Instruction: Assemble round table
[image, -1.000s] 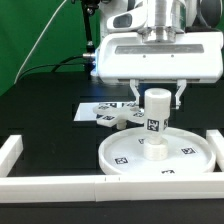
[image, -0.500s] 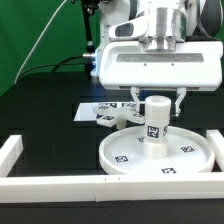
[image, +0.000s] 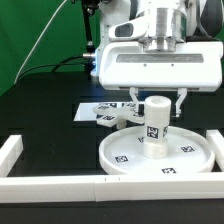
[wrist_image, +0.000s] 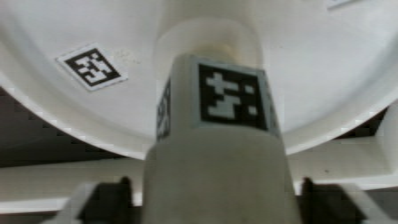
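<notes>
The claw (image: 157, 101) hangs at a tilt over the disc, right of the middle of the scene, with its jaws round the leg. One finger (image: 133, 99) stands on each side of the top of the leg (image: 155, 128), both closed on the plastic, so it grips the leg.

The relation that matters is this straddle. The leg stands upright on the centre of the round disc (image: 120, 150), its long axis vertical, its top just between the fingertips. The wrist view agrees: the leg (wrist_image: 217, 130) runs away from the claw (wrist_image: 214, 200) toward the disc (wrist_image: 329, 90), and its tag faces the camera. The claw holds the leg near its top. Whether the leg is fully seated in the disc cannot be told.

The disc lies flat on the black worktop (image: 50, 130), its rim clear of the fingers. Beyond it, toward the exterior view's left, the cross-shaped foot (image: 112, 118) rests by the marker board (image: 88, 108), well clear of the leg. White border rails (image: 60, 185) close off the near edge and both sides, well apart from the claw's path. Nothing stands between the fingers and the leg.
</notes>
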